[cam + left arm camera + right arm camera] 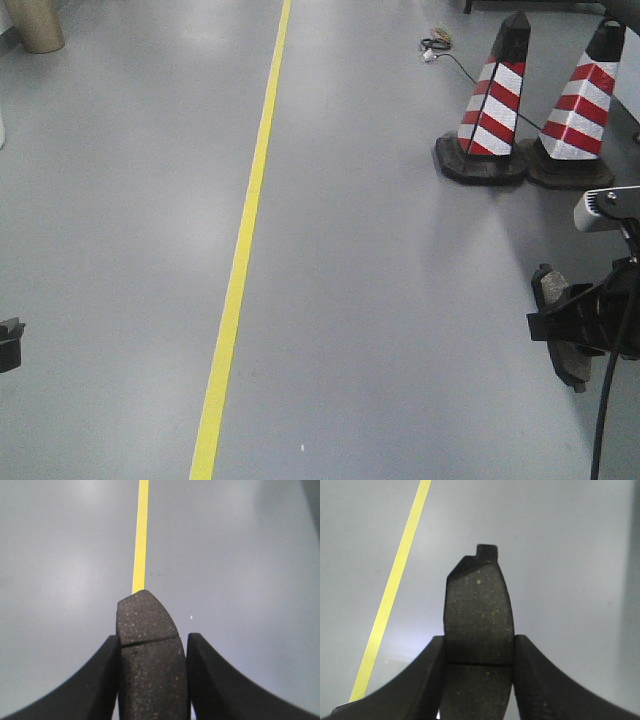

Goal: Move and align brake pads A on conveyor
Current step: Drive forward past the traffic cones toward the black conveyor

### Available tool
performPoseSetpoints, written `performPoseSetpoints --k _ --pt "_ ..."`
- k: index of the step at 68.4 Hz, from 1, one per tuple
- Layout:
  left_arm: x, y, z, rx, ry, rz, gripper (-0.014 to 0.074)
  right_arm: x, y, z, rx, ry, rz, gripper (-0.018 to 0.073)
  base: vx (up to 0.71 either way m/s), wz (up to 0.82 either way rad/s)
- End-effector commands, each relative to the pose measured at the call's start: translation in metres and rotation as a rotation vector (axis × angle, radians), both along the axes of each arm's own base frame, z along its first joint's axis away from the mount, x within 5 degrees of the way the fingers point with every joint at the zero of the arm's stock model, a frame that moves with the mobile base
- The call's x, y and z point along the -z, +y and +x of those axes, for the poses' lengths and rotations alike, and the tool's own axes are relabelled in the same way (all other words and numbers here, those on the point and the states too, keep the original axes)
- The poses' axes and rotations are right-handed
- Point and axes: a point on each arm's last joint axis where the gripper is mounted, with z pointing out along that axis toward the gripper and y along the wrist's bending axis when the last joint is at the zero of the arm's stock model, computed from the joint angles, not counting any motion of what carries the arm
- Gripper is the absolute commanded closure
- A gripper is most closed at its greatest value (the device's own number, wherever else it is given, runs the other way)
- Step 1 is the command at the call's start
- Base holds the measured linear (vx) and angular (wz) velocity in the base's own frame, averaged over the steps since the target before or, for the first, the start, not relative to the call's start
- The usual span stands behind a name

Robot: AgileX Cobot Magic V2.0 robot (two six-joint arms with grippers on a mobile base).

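Left wrist-mounted view: my left claw (152, 639) is clamped on the left brake pad (150, 670), with a black finger (95, 685) pressed against each long edge. I see the pad's speckled friction face. Its thin cross groove sits level with the fingertips, and its rounded end pokes out past them. Behind it is the grey floor (60, 555), where a yellow line (142, 530) runs from the pad's tip to the top of the frame.

The right wrist-mounted view reads much the same. My right claw (479, 640) is closed tight on the right brake pad (479, 610), fingers touching both edges. The groove lies low between them, and a darker backing-plate tab sticks up at the far end. The yellow line slants through the left of the frame.

In the exterior front-facing view the right claw is at the lower right edge, holding its pad on edge above the floor. A pale camera housing (605, 205) sits just above it. At the left edge there is a small black piece; I cannot tell what it is. The line climbs from bottom centre to the top. At upper right, two striped cones (495, 105) stand side by side on black bases. A thin cable (440, 48) lies beyond them, and a tan cylinder (35, 25) fills the top left corner.
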Motion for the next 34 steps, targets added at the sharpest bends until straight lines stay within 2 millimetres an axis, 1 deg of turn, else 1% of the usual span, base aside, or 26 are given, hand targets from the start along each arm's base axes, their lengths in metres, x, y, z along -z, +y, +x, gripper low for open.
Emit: performPoseSetpoints --k 1,34 --pt "-0.0161 -0.0005 0.0055 -0.007 -0.117 -0.009 0.0419 -0.0174 -0.0002 0.0034 -0.001 -0.112 0.005 0.0569 0.68 0.0" --pt "-0.0163 -0.0005 0.0054 -0.007 -0.118 -0.009 0.0419 -0.0174 -0.0002 0.0034 -0.001 -0.112 0.005 0.0569 0.68 0.0"
